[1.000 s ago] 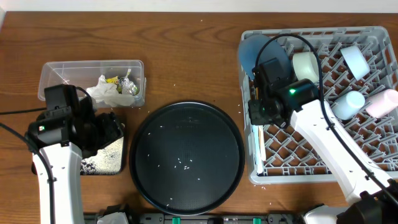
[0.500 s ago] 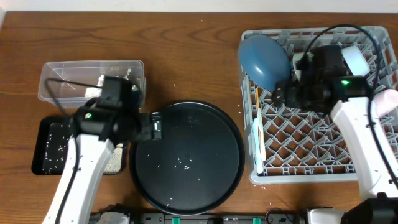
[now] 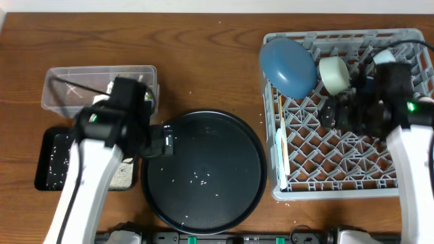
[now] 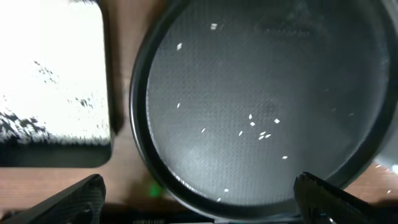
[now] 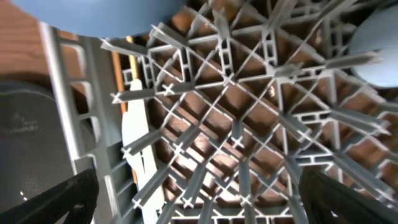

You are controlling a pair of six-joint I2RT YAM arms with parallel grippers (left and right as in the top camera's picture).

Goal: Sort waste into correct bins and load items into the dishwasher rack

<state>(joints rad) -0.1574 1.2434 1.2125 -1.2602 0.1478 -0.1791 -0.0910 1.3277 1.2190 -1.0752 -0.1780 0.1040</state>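
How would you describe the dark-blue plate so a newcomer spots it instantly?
Find the large light-grey plastic dishwasher rack at the right of the overhead view. In its upper-left corner leans the round dark-blue plate, beside a pale round bowl. It is the rack's only dark dish, and the biggest.

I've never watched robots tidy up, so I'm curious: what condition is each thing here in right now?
Round black tray: flat, a few rice grains on it.
Black rectangular tray: scattered rice inside.
Clear tub: upright, contents mostly hidden.
Dishwasher rack: partly loaded.
Dark-blue plate: tilted on edge in rack corner.
Pale bowl: on its side in rack.
Left gripper: open, empty, over round tray's edge.
Right gripper: open, empty, above rack.
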